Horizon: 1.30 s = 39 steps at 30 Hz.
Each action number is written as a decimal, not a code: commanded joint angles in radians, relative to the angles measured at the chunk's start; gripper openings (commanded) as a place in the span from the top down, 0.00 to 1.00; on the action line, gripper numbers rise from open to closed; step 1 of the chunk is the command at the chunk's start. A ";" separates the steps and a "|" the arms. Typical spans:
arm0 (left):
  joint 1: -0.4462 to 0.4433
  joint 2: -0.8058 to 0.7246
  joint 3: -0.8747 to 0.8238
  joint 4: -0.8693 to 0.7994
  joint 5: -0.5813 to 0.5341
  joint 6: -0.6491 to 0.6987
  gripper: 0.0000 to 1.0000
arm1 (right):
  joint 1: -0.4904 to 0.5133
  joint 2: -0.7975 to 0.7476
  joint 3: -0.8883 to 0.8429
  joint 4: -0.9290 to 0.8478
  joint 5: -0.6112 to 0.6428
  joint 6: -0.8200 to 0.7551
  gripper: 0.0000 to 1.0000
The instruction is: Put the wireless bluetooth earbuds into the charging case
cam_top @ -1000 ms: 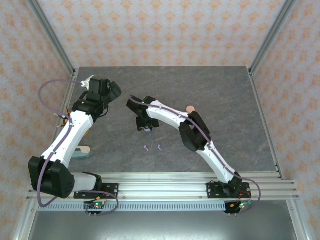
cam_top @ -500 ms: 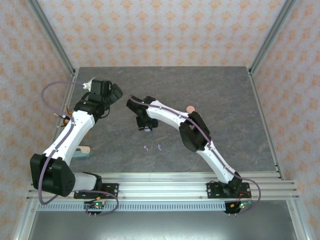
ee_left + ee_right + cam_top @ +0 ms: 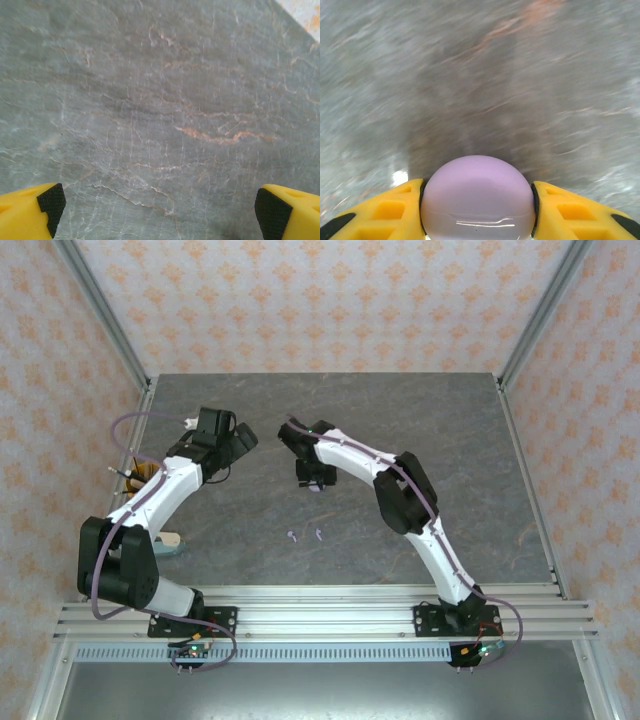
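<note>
The grey stone table (image 3: pixel 470 440) spans the overhead view. There the left arm (image 3: pixel 165 488) bends toward upper centre-left and the right arm (image 3: pixel 355 455) arches to mid-frame. The left wrist view shows the left gripper (image 3: pixel 160 205) spread wide over bare stone. The right wrist view shows the right gripper (image 3: pixel 477 202) clamped on a round pale purple charging case (image 3: pixel 477 182). Overhead, two purple earbuds (image 3: pixel 292 536) lie at lower centre, apart from the case.

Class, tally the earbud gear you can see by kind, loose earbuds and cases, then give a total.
Earbuds: 2, pale purple, loose on the table
Case: 1, purple, round, held in the right gripper
Total: 3
</note>
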 commanded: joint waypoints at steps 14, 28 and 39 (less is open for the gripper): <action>-0.033 0.162 -0.110 0.501 0.451 -0.020 0.00 | -0.176 -0.161 -0.180 0.206 -0.123 0.307 0.58; -0.122 0.280 -0.131 0.745 0.592 -0.019 0.06 | -0.238 -0.238 -0.254 0.404 -0.299 0.500 0.58; -0.163 0.353 -0.108 0.841 0.619 -0.024 0.22 | -0.247 -0.295 -0.296 0.504 -0.365 0.595 0.58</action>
